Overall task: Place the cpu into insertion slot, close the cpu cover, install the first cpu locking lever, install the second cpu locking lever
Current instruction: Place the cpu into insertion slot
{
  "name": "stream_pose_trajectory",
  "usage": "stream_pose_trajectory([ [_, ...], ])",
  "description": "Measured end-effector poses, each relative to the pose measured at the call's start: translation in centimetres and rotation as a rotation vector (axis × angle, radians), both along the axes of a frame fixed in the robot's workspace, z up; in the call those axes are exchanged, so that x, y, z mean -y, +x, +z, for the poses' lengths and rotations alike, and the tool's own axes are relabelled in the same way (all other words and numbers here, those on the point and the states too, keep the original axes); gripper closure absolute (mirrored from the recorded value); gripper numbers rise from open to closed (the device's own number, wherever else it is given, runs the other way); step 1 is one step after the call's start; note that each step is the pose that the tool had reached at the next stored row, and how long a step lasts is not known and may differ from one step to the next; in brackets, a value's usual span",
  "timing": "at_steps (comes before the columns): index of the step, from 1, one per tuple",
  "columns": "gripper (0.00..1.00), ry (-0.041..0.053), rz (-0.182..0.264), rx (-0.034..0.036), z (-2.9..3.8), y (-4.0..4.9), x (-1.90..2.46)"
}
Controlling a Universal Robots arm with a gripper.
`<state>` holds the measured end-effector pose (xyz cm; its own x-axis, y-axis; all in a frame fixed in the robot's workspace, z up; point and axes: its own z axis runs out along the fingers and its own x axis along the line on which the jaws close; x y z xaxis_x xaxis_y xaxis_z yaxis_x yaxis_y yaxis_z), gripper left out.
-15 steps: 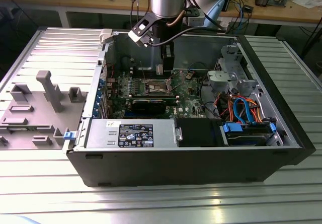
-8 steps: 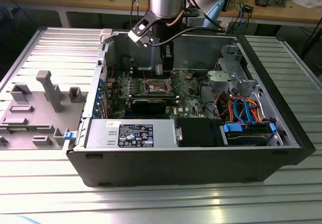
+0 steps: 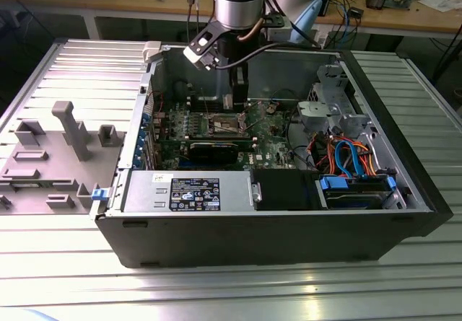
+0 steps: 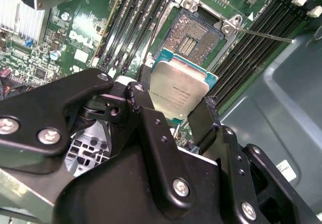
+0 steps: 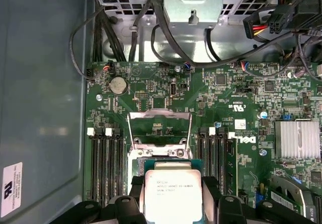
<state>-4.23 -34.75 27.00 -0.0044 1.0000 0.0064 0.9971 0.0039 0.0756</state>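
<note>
In the exterior view, a grey moulded tray (image 3: 50,155) lies on the ribbed metal surface (image 3: 216,292), well apart from the pincer (image 3: 238,94) toward the exterior view's left. The pincer hangs inside the open computer case (image 3: 404,155), over the motherboard.

In both wrist views, the pincer (image 5: 173,196) is closed on the cpu (image 5: 172,191). One black finger (image 4: 142,90) presses each of two opposite edges of the chip (image 4: 178,93), whose silver-grey top faces the cameras. The cpu is clear of the board and not seated.

The insertion slot (image 4: 193,35) lies just beyond the fingertips, with its dark contact field exposed. The cpu cover (image 5: 160,114) stands swung open on the far side of the slot from the pincer. A thin metal lever (image 4: 261,33) projects from one corner of the slot.

Banks of black memory slots (image 5: 105,163) flank the slot on both sides of the pincer. In the first wrist view, a finned heatsink (image 5: 297,138) sits well apart from the pincer, past one bank.
</note>
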Motion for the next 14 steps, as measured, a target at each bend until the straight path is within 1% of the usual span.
stream_pose_trajectory([
  [3, 0.46, -0.0002, -0.001, -0.0005, -0.44, -0.12, -0.03],
  [4, 0.46, -0.0004, -0.001, 0.0001, -0.68, -0.12, -0.03],
  [6, 0.46, -0.0004, -0.002, 0.0026, -0.86, -0.13, -0.03],
  [7, 0.46, -0.0008, -0.002, 0.0064, -0.91, -0.14, -0.02],
  [8, 0.46, -0.0012, -0.002, 0.0167, -0.91, -0.14, -0.02],
  [9, 0.46, -0.0009, -0.002, 0.0335, -0.94, -0.16, -0.03],
  [11, 0.46, -0.0006, -0.002, 0.0501, -1.03, -0.17, -0.03],
  [12, 0.46, -0.0002, -0.002, 0.0527, -1.07, -0.20, -0.03],
  [14, 0.46, 0.0062, -0.002, 0.0544, -1.32, -0.35, -0.03],
])
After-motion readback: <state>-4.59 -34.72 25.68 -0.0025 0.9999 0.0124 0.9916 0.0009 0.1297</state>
